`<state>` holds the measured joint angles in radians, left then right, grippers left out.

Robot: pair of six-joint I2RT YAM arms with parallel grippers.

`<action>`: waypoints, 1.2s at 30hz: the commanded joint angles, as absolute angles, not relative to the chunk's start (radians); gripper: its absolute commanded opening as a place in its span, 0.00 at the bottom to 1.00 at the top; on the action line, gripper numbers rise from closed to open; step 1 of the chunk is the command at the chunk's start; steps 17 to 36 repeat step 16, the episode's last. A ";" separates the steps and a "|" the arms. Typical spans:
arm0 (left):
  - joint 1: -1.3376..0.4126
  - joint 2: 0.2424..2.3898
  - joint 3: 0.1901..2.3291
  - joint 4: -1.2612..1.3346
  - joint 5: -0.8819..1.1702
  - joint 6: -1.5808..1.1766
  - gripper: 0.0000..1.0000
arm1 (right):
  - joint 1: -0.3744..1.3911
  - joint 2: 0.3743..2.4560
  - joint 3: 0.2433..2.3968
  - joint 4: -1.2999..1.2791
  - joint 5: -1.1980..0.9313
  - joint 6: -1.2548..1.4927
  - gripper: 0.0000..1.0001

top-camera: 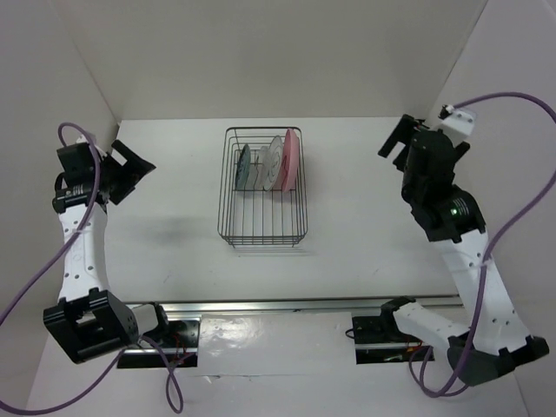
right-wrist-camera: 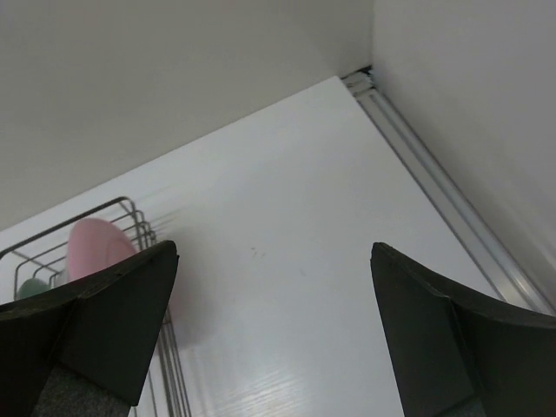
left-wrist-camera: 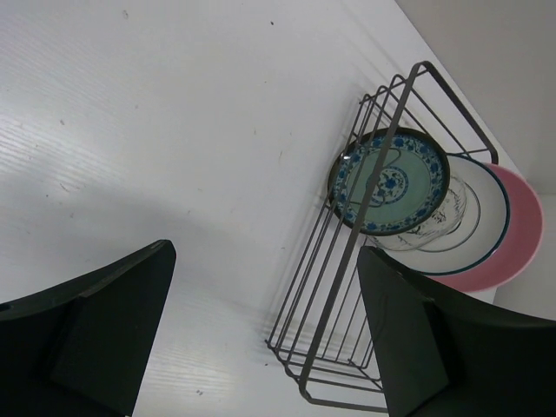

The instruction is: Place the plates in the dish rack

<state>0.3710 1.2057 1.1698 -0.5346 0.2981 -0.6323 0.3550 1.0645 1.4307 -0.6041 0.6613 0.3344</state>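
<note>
The dark wire dish rack (top-camera: 263, 233) stands mid-table. Several plates stand upright in its far half: the teal-green patterned plate (top-camera: 244, 165), the clear glass plate (top-camera: 261, 168), the white dark-rimmed plate (top-camera: 275, 162) and the pink plate (top-camera: 292, 157). In the left wrist view the rack (left-wrist-camera: 347, 287) shows the teal plate (left-wrist-camera: 391, 181) in front, then the glass plate (left-wrist-camera: 452, 213), the white plate (left-wrist-camera: 486, 217) and the pink plate (left-wrist-camera: 521, 230). My left gripper (top-camera: 139, 167) is open and empty, left of the rack. My right gripper (top-camera: 395, 143) is open and empty, right of it; its view shows the pink plate (right-wrist-camera: 95, 245).
White walls enclose the table on the left, back and right. A metal rail (top-camera: 304, 304) runs along the near edge by the arm bases. In the right wrist view a wall track (right-wrist-camera: 434, 182) runs along the table's right edge.
</note>
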 commanded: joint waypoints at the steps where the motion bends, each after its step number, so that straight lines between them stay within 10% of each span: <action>1: 0.396 1.166 1.197 -0.537 0.325 -0.630 1.00 | 0.302 0.993 1.346 -0.673 0.736 0.410 0.99; 36: 0.423 1.081 1.108 -0.468 0.368 -0.661 1.00 | 0.278 0.911 1.269 -0.661 0.727 0.430 1.00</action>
